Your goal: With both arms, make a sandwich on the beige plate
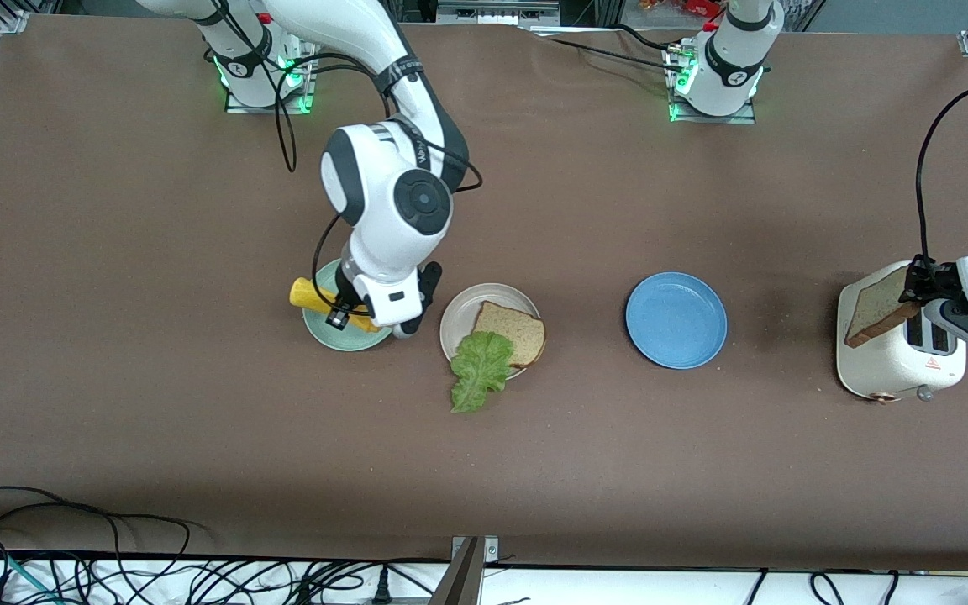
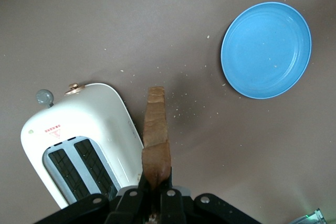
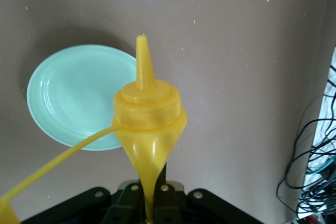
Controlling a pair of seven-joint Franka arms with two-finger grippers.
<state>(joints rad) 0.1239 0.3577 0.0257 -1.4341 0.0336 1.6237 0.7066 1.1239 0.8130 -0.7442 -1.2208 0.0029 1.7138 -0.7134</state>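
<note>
One brown bread slice [image 1: 511, 330], ruffled lettuce [image 1: 478, 370] (overhanging), beige plate [image 1: 460, 315].

Mint-green plate [image 1: 341, 336] partly hidden under the right arm [image 1: 387, 218]; toaster partly hidden by the left gripper.

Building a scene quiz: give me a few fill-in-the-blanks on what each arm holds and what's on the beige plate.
1. The left gripper is shut on a slice of ____.
2. The right gripper holds a yellow squeeze bottle over the ____ plate.
3. On the beige plate a bread slice lies under a ____ leaf.
Missing: bread; mint-green; lettuce
</note>
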